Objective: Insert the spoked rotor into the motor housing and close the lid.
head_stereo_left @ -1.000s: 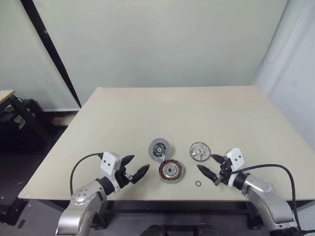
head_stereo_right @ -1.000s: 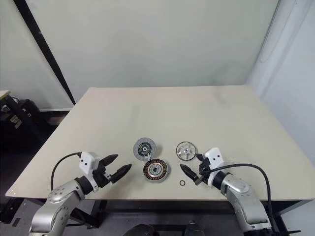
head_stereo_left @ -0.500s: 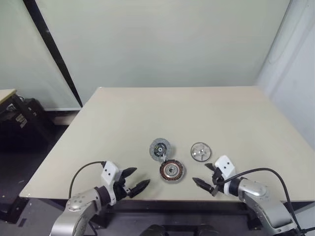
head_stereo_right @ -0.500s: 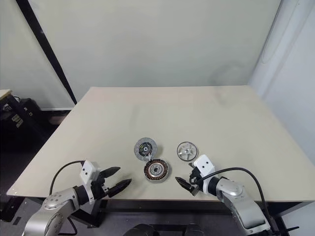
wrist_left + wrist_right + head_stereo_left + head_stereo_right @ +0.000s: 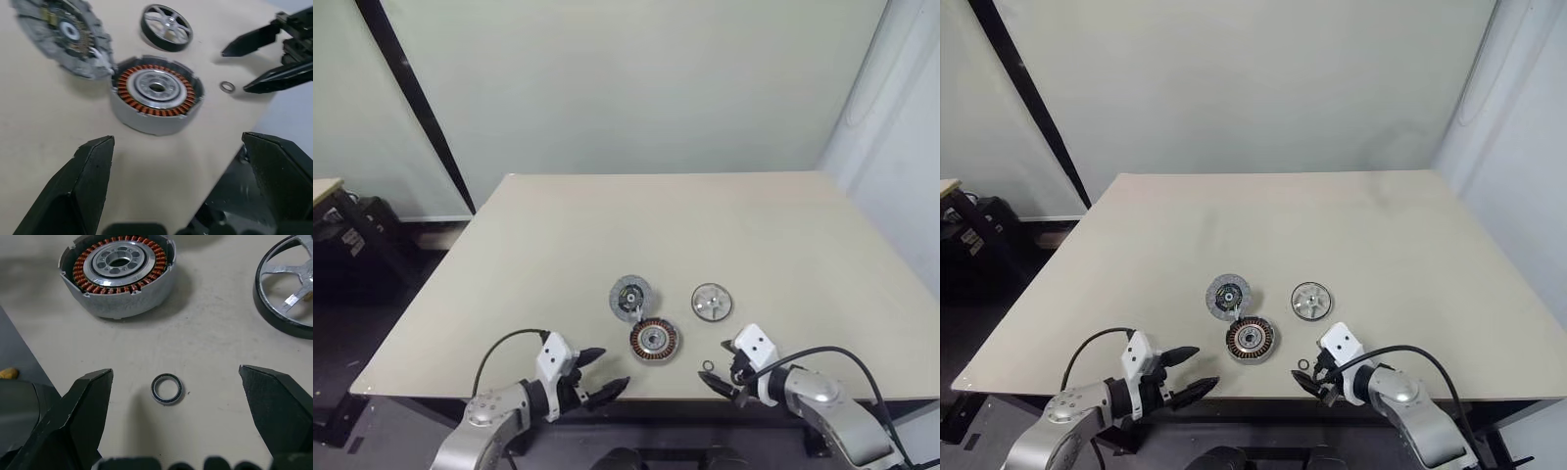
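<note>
Nothing's picked up yet, so we're at step one. Spoked rotor (image 5: 712,302), motor housing (image 5: 654,340) and lid (image 5: 631,296) sit near the worktop's (image 5: 558,245) front edge. Left gripper (image 5: 598,375) and right gripper (image 5: 722,366) both spread wide, empty. Next: right one grabs the small ring.
</note>
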Tool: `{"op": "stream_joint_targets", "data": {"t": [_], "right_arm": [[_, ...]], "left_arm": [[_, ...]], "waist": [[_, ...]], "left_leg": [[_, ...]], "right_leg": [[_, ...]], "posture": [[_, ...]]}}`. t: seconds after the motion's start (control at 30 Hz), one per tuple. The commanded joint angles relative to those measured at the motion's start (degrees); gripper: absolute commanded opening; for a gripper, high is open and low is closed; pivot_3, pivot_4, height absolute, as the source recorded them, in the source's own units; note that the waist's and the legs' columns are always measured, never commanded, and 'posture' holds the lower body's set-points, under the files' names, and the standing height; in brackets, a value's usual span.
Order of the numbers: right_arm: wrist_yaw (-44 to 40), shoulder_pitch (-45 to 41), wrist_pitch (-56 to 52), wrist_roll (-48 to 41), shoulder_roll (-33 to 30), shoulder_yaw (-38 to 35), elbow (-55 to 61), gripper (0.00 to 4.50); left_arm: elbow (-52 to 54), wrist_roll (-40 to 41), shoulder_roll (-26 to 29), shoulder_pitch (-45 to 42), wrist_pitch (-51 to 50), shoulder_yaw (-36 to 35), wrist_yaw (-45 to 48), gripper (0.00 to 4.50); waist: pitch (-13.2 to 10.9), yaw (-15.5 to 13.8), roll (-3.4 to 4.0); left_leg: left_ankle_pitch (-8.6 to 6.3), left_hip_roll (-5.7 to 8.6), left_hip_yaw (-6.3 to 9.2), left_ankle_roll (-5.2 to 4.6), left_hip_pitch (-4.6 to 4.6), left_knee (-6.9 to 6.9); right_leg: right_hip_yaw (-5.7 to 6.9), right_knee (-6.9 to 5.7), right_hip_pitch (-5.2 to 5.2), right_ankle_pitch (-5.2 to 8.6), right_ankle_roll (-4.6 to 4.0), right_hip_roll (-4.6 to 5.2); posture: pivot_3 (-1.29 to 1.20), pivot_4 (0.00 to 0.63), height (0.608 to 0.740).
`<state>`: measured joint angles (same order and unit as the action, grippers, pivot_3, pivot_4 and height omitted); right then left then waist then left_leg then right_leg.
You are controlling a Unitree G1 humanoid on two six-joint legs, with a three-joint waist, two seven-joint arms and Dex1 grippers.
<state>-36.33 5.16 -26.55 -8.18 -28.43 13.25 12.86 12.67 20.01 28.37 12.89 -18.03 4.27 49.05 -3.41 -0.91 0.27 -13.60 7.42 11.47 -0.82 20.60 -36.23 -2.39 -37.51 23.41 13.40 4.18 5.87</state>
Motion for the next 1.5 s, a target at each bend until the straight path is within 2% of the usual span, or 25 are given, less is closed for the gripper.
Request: {"op": "stream_joint_targets", "data": {"t": [0.03,0.53,0.63,0.93,1.3,1.5], "right_arm": [[0.7,-0.3,0.1,0.7,0.5,0.1,0.5,4.5],[2.2,-0.3,0.2,2.4,1.7,1.6,-1.6,4.5],[2.4,-0.3,0.2,2.7,1.8,1.8,-1.8,3.88],[3.0,-0.3,-0.2,3.0,2.1,1.6,-2.2,0.79],[3.4,-3.0,-1.3,-0.9,5.6,-1.6,1.4,0.8],[2.1,-9.6,-3.0,0.0,6.3,1.5,1.6,0.8]], "left_arm": [[-0.2,-1.0,0.7,-0.9,2.1,0.9,1.1,4.47],[-0.5,-1.4,0.6,-2.1,2.3,2.1,1.1,4.47],[-0.5,-1.4,0.4,-2.2,2.3,2.2,1.0,4.5],[-0.6,-1.4,0.1,-2.6,2.2,2.4,0.8,4.5],[-1.6,-1.0,-0.1,-3.3,3.0,0.2,-0.5,4.5],[-4.0,-1.0,0.3,-4.5,4.8,-2.0,-1.2,4.5]], "waist": [[0.0,0.0,0.0],[0.0,0.0,0.0],[0.0,0.0,0.0],[0.0,0.0,-0.01],[0.0,0.0,0.0],[0.0,0.0,0.0]], "left_leg": [[0.0,0.0,0.0,0.0,0.0,0.0],[0.0,0.0,0.02,0.0,0.0,0.01],[0.0,0.0,0.02,0.0,0.0,0.01],[0.0,0.0,0.02,0.0,-0.02,0.01],[0.0,-0.01,0.01,0.0,-0.02,0.01],[0.0,-0.03,0.01,0.0,-0.04,0.0]], "right_leg": [[0.0,0.0,0.0,0.0,0.0,0.0],[0.01,-0.01,0.01,0.0,0.0,-0.01],[0.01,0.0,0.01,0.0,0.0,-0.01],[0.01,-0.01,0.0,0.0,0.01,-0.01],[0.0,-0.01,0.01,0.0,0.01,-0.02],[0.03,-0.02,0.01,-0.01,0.01,-0.03]], "posture": [[0.0,0.0,0.74],[0.0,0.0,0.74],[0.0,0.0,0.74],[0.0,0.0,0.74],[0.0,0.0,0.74],[0.0,0.0,0.74]]}}
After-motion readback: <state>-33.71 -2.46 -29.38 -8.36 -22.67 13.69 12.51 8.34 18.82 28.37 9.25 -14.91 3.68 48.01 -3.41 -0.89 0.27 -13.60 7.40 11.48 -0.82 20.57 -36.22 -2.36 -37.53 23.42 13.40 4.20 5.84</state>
